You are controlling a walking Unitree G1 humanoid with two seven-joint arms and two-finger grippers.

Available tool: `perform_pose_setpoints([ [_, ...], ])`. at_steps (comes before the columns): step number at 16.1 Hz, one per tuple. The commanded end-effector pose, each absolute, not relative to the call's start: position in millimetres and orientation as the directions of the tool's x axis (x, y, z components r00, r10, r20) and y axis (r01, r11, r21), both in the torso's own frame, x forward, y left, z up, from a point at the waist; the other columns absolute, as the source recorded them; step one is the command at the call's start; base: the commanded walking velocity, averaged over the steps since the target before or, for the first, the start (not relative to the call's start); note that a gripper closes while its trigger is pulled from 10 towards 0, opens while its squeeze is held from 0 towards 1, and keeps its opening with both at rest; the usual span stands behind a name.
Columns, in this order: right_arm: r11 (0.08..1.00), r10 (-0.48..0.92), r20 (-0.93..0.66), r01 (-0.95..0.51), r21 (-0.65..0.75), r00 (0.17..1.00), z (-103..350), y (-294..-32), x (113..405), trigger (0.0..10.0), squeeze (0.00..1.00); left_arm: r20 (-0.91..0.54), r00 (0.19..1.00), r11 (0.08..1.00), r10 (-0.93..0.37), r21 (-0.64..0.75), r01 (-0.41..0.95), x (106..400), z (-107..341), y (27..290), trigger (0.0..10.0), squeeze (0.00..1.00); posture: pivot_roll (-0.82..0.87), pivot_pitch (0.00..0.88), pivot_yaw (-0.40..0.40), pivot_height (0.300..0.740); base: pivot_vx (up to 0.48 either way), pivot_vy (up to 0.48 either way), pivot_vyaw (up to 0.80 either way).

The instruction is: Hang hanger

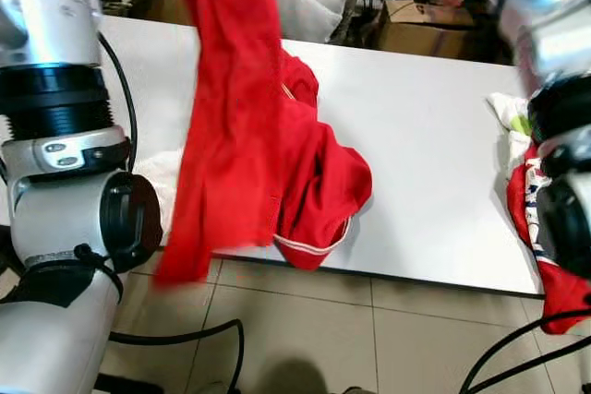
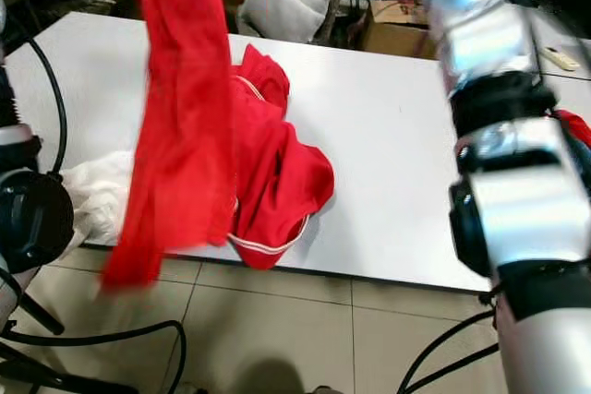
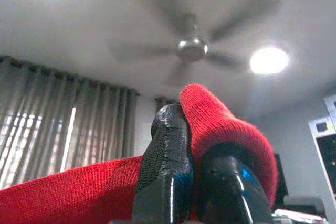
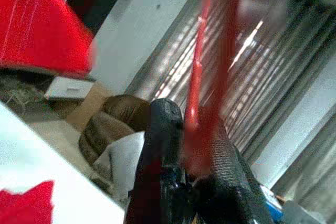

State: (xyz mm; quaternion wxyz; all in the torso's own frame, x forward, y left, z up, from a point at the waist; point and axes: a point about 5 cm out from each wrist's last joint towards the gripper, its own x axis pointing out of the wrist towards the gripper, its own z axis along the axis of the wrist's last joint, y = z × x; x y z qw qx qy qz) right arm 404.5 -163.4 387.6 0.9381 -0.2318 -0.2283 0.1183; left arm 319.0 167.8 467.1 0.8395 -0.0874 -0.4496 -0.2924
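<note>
A long red garment (image 1: pixel 231 117) hangs down in front of the white table (image 1: pixel 425 126), its lower end past the table's front edge. Both my arms are raised. In the left wrist view my left gripper (image 3: pixel 193 139) is shut on a fold of this red fabric (image 3: pixel 220 124), under the ceiling. In the right wrist view my right gripper (image 4: pixel 191 124) is shut on a thin red hanger bar (image 4: pixel 198 61) that runs up from between the fingers; the view is blurred. A second red garment (image 1: pixel 323 186) with white trim lies crumpled on the table behind the hanging one.
A white cloth (image 1: pixel 164 180) lies at the table's left front. Another red and white garment (image 1: pixel 528 205) hangs over the right edge. Cardboard boxes (image 1: pixel 416 25) and a white cushion (image 1: pixel 309 6) stand behind the table. Black cables (image 1: pixel 185 334) cross the tiled floor. A ceiling fan (image 3: pixel 191 48) is overhead.
</note>
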Motion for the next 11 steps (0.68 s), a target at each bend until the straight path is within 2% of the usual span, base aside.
perform_pose_setpoints([
  [1, 0.851, 0.349, 0.346, -0.140, -0.506, 0.871, 376.2, -162.6, 408.7, 10.0, 0.00, 0.796, 0.424, 0.804, -0.432, 0.126, 0.581, 318.2, 463.3, 163.3, 10.0, 0.00, -0.08, 0.000, -0.058, 0.740, 0.000, 0.000, 0.00],
  [4, 0.794, 0.412, 0.251, -0.211, -0.570, 0.876, 331.4, -161.5, 411.9, 10.0, 0.00, 0.712, 0.525, 0.818, -0.467, 0.121, 0.563, 332.6, 423.8, 150.2, 10.0, 0.00, -0.09, 0.000, -0.041, 0.740, 0.000, 0.000, 0.00],
  [7, 0.753, 0.464, 0.192, -0.271, -0.599, 0.865, 307.9, -167.9, 407.8, 10.0, 0.00, 0.592, 0.622, 0.830, -0.512, 0.153, 0.537, 342.9, 384.8, 137.5, 10.0, 0.00, -0.09, 0.000, -0.030, 0.740, 0.000, 0.000, 0.00],
  [9, 0.739, 0.474, 0.164, -0.290, -0.609, 0.865, 289.7, -189.5, 396.8, 10.0, 0.00, 0.290, 0.772, 0.819, -0.566, 0.308, 0.484, 354.0, 314.5, 130.2, 10.0, 0.00, -0.10, 0.000, -0.010, 0.740, 0.000, 0.000, 0.00],
  [10, 0.743, 0.475, 0.162, -0.295, -0.601, 0.865, 284.5, -197.2, 390.2, 10.0, 0.00, 0.163, 0.793, 0.791, -0.587, 0.323, 0.519, 351.3, 286.2, 131.7, 10.0, 0.00, -0.11, 0.000, -0.005, 0.740, 0.000, 0.000, 0.00],
  [11, 0.746, 0.476, 0.161, -0.300, -0.595, 0.865, 282.3, -199.4, 387.6, 10.0, 0.00, 0.102, 0.795, 0.775, -0.598, 0.325, 0.541, 349.8, 273.3, 132.7, 10.0, 0.00, -0.11, 0.000, -0.005, 0.740, 0.000, 0.000, 0.00],
])
